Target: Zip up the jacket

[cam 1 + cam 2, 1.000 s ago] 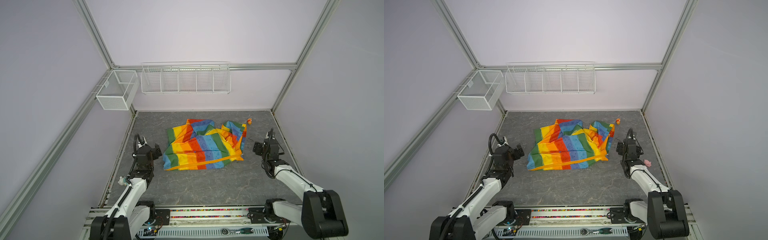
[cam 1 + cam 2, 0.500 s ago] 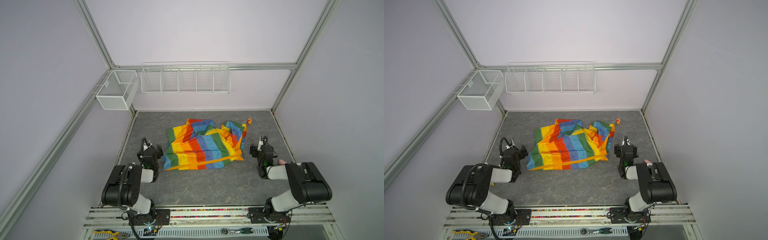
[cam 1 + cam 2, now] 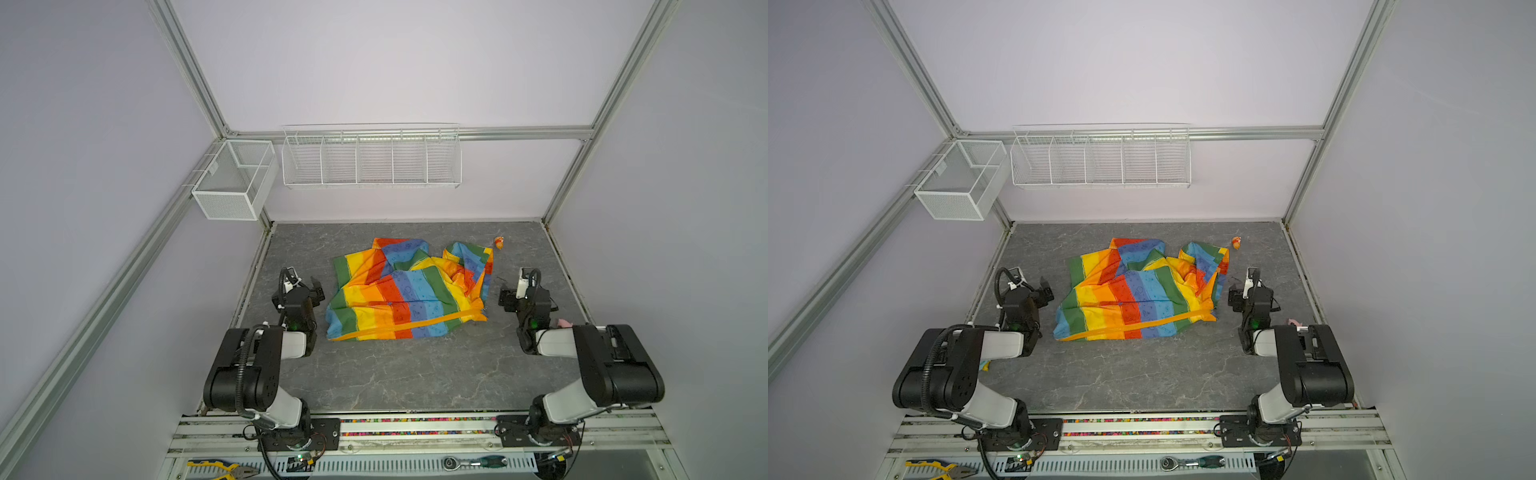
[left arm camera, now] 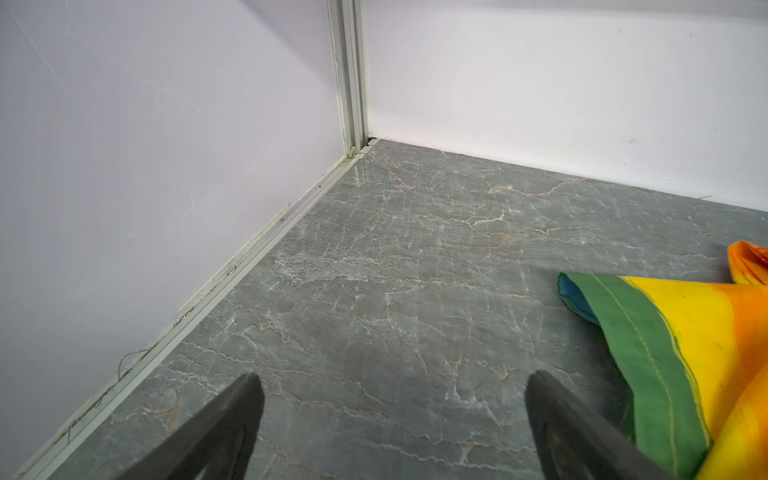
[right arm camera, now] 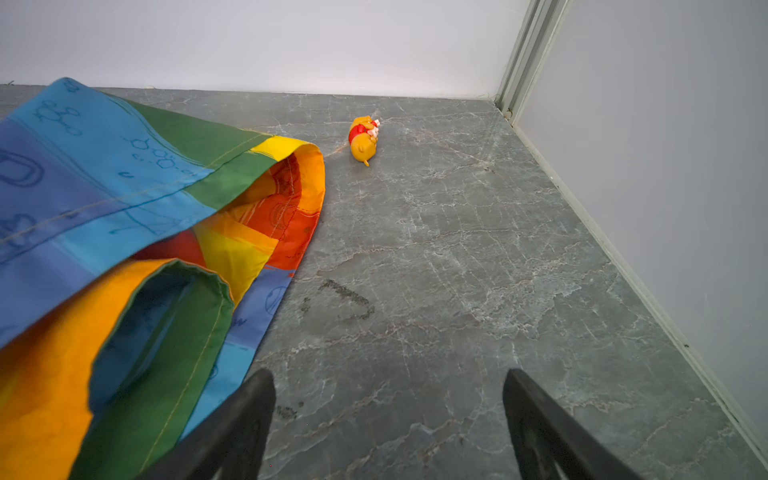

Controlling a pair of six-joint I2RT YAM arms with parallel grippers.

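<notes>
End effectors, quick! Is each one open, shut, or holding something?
Left end effector: open, holding nothing.
Right end effector: open, holding nothing.

No readable words, brands or numbers anywhere, jacket (image 5: pixel 104 166) printed only with thin blue line doodles such as linked hexagons, dark smudge on worktop (image 5: pixel 457 270) spells nothing

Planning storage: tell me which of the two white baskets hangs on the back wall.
The long wire basket, split into a row of compartments. The smaller mesh basket hangs on the left side rail instead.
</notes>
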